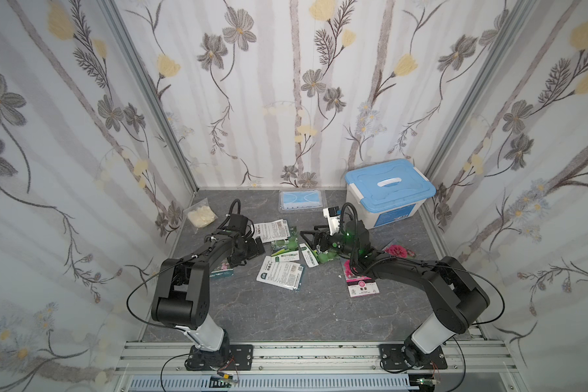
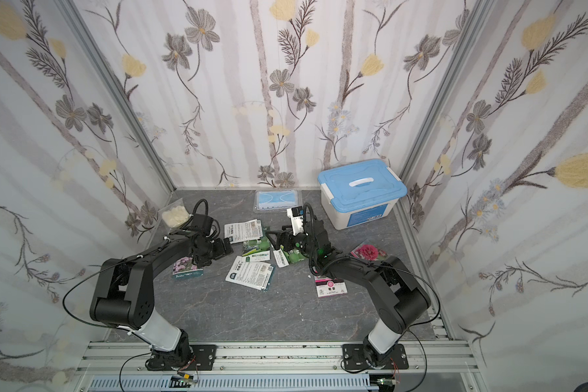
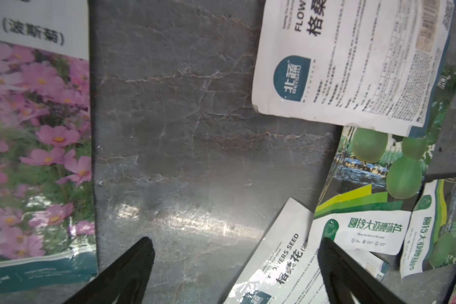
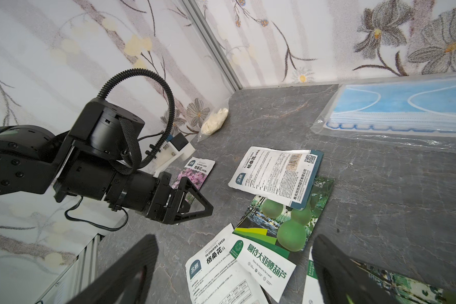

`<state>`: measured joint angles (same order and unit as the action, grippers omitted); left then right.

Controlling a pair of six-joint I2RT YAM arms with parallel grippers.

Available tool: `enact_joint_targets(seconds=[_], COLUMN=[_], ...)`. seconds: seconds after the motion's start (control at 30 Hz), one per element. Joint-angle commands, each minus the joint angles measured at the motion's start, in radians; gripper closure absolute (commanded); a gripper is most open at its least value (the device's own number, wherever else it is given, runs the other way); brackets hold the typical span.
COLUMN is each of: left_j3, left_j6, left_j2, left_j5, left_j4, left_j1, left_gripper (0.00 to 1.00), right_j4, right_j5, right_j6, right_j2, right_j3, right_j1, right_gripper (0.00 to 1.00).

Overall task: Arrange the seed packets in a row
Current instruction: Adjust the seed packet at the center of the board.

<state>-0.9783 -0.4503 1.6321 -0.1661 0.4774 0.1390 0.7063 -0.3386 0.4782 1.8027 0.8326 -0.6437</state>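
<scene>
Seven seed packets (image 2: 250, 273) lay loose on the grey desk (image 1: 286, 315), in no row; most were crowded in the middle, between the two arms. At the left, the purple flower packet (image 3: 37, 147) lay face up, partly under the left arm in both top views; beside it was a strip of bare desk, and over this strip hung the left gripper (image 3: 236, 246), its fingers wide apart and nothing between them; whether the tips touched the desk could not be told. Farther from the robot, the far white-backed packet (image 4: 274, 176), barcode up, lay over the far end of the first gourd packet (image 4: 284, 223); the label end of this gourd packet covered a corner of the near white-backed packet (image 1: 279, 275). The second gourd packet (image 1: 314, 256) lay just beside the first, on its right; the right gripper (image 4: 234, 242) was above it, fingers also spread, holding nothing. The far red bloom packet (image 1: 397, 251) showed its flower beyond the right forearm; the near red bloom packet (image 1: 362, 283) was partly hidden under that arm. A blue-lidded box (image 1: 389, 186) stood at the back right corner; a clear bag of blue masks (image 1: 301, 200) lay by the back wall; a small bag of cream stuff (image 1: 201, 215) lay by the left wall.
</scene>
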Motion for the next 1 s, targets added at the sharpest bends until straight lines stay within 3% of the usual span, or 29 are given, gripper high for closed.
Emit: enact_joint_targets(seconds=[0.0,0.43,0.7,0.97], left_j3=[0.009,-0.044,-0.061,-0.050], left_j6=[-0.002,0.027,0.039,0.024], left_j2=[0.021,0.109,0.085,0.023], left_j5=[-0.026,0.090,0.158,0.124], left_j4=[-0.022,0.119,0.212,0.192], left_j1=[-0.020,-0.072,-0.117,-0.134], left_gripper=[0.00,0.03,0.03,0.04], right_j4=[0.017,0.022,0.033,0.040], right_j5=[-0.007,-0.002,-0.010,-0.013], right_j6=[-0.003,-0.011,-0.009,-0.007], right_j2=[0.007,0.019,0.026,0.029], right_j3=[0.009,0.007,0.002,0.000], right_j1=[-0.001,-0.001,-0.002,-0.002], right_gripper=[0.07,0.07,0.07,0.07])
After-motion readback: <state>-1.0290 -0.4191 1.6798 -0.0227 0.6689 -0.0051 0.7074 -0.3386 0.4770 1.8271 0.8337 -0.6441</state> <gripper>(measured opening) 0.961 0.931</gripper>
